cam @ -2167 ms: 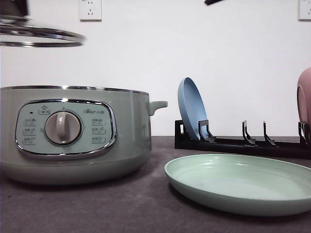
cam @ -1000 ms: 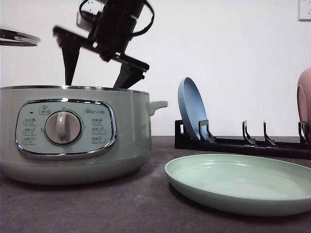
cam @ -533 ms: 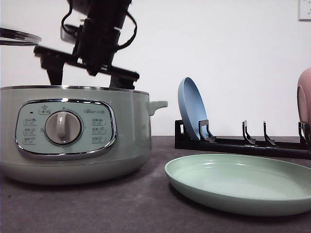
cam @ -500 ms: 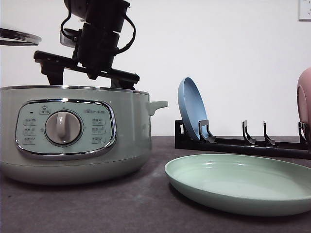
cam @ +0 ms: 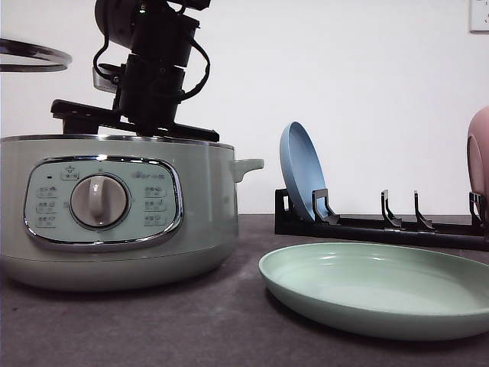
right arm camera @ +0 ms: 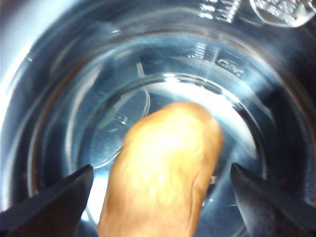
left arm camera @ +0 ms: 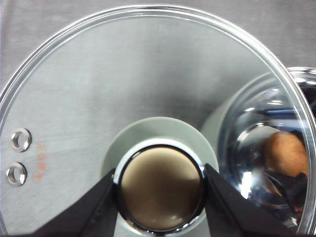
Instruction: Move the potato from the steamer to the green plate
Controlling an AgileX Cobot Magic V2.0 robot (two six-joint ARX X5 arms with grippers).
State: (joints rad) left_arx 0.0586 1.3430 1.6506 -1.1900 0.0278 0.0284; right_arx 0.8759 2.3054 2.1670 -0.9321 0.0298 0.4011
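Two seconds back we had no right arm over the steamer; now our right pincer has dropped until its crossbar sits at the rim, fingers inside the pot. That puts us at the grasp. Its jaws stand wide apart, flanking the potato on the steamer's shiny floor, gripping nothing yet. Our right arm hangs nearly vertical, wrist pointing to 6 o'clock. Our left pincer stays clamped on the lid knob, holding the glass lid up toward 10 o'clock. Toward 4 o'clock the green plate waits on the table.
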